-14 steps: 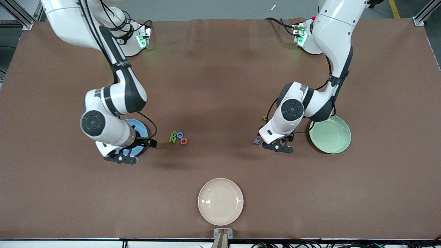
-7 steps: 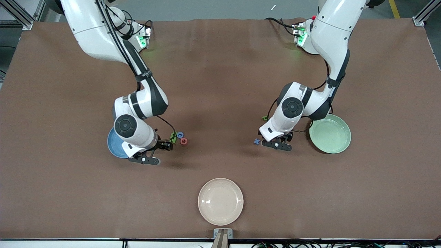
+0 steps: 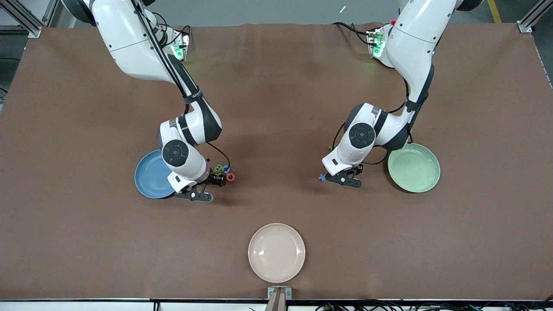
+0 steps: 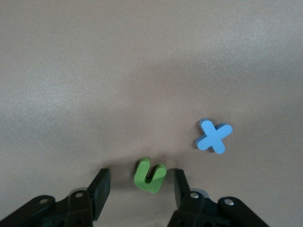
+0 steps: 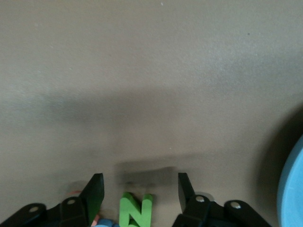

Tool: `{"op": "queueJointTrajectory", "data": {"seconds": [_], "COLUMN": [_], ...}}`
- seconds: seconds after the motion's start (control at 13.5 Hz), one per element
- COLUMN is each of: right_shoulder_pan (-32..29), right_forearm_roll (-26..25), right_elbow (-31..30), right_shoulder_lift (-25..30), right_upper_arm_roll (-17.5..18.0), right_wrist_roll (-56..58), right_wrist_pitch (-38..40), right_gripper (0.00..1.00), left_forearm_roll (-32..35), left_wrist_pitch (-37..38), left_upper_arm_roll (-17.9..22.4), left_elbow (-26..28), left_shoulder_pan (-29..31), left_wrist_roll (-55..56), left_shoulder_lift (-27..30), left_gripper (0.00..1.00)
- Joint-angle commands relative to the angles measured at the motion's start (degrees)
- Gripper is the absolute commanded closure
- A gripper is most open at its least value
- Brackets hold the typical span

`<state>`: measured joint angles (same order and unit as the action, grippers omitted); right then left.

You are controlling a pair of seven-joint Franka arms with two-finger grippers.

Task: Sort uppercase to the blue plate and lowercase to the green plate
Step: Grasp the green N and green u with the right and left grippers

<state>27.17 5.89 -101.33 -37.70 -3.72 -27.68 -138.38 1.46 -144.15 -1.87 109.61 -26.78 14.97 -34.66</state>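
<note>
robot lab: two white arms (image 3: 190, 125) bolted to brown-covered table (image 3: 276, 86), aluminium frame posts (image 3: 529, 19) at corners, cables (image 3: 389, 304) along edge, grey floor.

Left gripper (image 4: 142, 185) low over the brown table (image 4: 118, 71), fingers (image 4: 100, 187) apart on either side of the green u (image 4: 150, 175) without touching it; blue x (image 4: 214, 136) lying flat nearby.

The right gripper (image 3: 214, 178) covers the green N (image 5: 135, 211), cut off by the right wrist view's edge. The left gripper (image 3: 341, 176) hides the green u (image 4: 150, 175) in the front view.
</note>
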Motion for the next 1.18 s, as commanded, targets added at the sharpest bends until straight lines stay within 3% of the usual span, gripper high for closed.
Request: {"op": "queueJointTrajectory", "data": {"seconds": [0.0, 0.07, 0.52, 0.67, 0.89, 1.11], "right_shoulder_pan": [0.4, 0.5, 1.2, 1.3, 1.3, 1.4], "right_forearm_roll": [1.1, 1.1, 1.1, 1.1, 1.1, 1.1], "right_elbow": [-1.8, -1.8, -1.9, -2.0, -3.0, -3.1], "right_shoulder_lift": [1.1, 1.1, 0.8, 0.8, 0.8, 0.8], "right_upper_arm_roll": [-0.4, -0.4, -0.4, -0.4, -0.4, -0.4], "right_wrist_roll": [-0.4, -0.4, -1.5, -1.6, -1.8, -1.8], "right_wrist_pitch": [-0.9, -0.9, -0.4, -0.1, -0.1, -0.1], "right_gripper": [0.34, 0.34, 0.34, 0.34, 0.34, 0.39], "left_forearm_roll": [1.1, 1.1, 1.0, 1.0, 1.0, 1.1], "left_wrist_pitch": [-1.0, -1.0, -1.0, -1.0, -0.9, -0.1], "left_upper_arm_roll": [-0.4, -0.4, -0.4, -0.4, -0.4, -0.4], "left_elbow": [0.5, 0.5, 0.3, 0.2, 0.3, 0.4], "left_shoulder_pan": [0.5, 0.6, 0.5, 0.5, 0.6, 1.0], "left_wrist_roll": [-0.3, -0.3, -1.8, -1.8, -1.6, -2.2], "left_shoulder_lift": [0.4, 0.4, 0.3, 0.4, 0.6, 1.6], "left_gripper": [0.44, 0.49, 0.62, 0.71, 0.94, 0.97]}}
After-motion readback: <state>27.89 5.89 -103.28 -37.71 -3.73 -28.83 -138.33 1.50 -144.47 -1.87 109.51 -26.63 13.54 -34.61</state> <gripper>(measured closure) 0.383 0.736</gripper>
